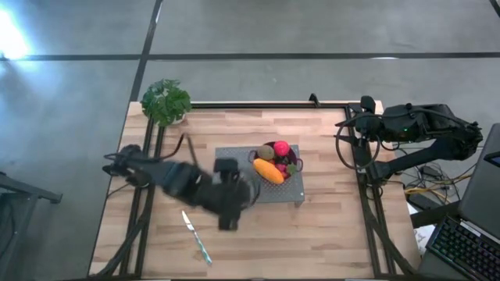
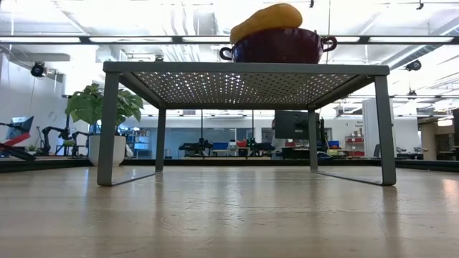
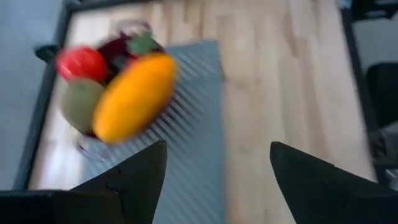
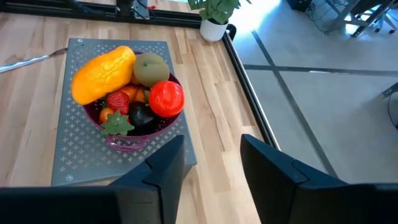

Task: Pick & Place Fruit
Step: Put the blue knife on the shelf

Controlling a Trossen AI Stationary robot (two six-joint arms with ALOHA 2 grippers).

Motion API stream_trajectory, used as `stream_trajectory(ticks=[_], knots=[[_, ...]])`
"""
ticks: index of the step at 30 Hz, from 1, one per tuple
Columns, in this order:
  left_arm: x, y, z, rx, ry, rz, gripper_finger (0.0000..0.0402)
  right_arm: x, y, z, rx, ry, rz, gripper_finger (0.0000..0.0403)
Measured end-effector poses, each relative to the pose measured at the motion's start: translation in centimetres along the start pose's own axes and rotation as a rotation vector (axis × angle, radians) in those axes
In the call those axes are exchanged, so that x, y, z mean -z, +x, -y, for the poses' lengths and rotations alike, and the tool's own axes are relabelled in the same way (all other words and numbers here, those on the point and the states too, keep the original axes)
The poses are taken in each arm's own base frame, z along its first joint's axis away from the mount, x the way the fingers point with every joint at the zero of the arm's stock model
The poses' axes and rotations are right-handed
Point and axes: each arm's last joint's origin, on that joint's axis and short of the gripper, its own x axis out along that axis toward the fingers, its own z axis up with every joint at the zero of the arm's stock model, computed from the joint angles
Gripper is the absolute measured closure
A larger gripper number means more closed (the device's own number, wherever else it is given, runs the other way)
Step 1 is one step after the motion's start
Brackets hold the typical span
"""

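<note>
fruit heaped in bowl on the perforated stand

all the fruit sits in a dark purple bowl (image 4: 134,140) on a grey perforated metal stand (image 1: 234,156) near the middle of the wooden table (image 1: 328,234). the elongated orange one (image 4: 102,73) lies across the top of the heap; beside it the brown-green oval (image 4: 152,68), the pink-red ball (image 4: 166,98), a strawberry (image 4: 119,101) and a dark round one (image 4: 142,116) lower down — all touching.

left gripper (image 1: 227,217) hangs over the table at the stand's near-left corner, blurred; fingers spread apart, nothing between them. its wrist view looks past the open fingers (image 3: 143,174) to the bowl.

right gripper (image 1: 361,104) is at the table's far right corner, well apart from the bowl — fingers (image 4: 165,165) parted with an empty gap.

a slim knife (image 1: 197,240) lies on the table near the left gripper. potted plant (image 1: 166,101) at the far left corner.
</note>
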Motion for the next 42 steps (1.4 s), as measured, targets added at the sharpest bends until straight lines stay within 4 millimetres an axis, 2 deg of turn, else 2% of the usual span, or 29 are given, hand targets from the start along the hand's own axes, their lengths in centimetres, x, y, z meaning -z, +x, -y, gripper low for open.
stream_trajectory(ticks=[4,11,16,19,23,27,31,34,42], knots=[[2.0,-1.3,3.1,0.021,-0.073,-0.071,0.0112,0.0,0.0,0.0,0.001,0.0,0.0,0.0244],[5.6,-1.7,7.9,0.032,-0.171,-0.163,0.0113,0.1,-0.1,0.1,0.028,0.016,0.01,0.0257],[8.1,-1.3,10.2,0.009,-0.163,-0.224,0.0113,1.8,-0.2,0.0,-0.023,0.03,0.018,0.0286],[9.2,-1.1,11.1,-0.004,-0.154,-0.248,0.0113,3.7,-0.2,-0.1,-0.075,0.053,0.074,0.0308],[10.0,-0.8,11.6,-0.025,-0.146,-0.252,0.0113,5.3,0.5,-0.6,-0.179,0.065,0.242,0.0347],[10.5,-0.8,12.0,-0.049,-0.157,-0.24,0.0113,7.0,2.5,-1.4,-0.202,0.038,0.307,0.0388],[11.3,-0.7,12.6,-0.059,-0.158,-0.248,0.0113,8.9,5.4,-2.6,-0.265,0.022,0.288,0.0394],[11.9,-0.7,12.9,-0.071,-0.158,-0.248,0.0113,10.1,6.7,-3.3,-0.347,0.024,0.341,0.0394],[12.9,-0.9,13.6,-0.085,-0.189,-0.251,0.0113,14.6,7.3,-3.2,-0.286,0.116,0.434,0.0394]])
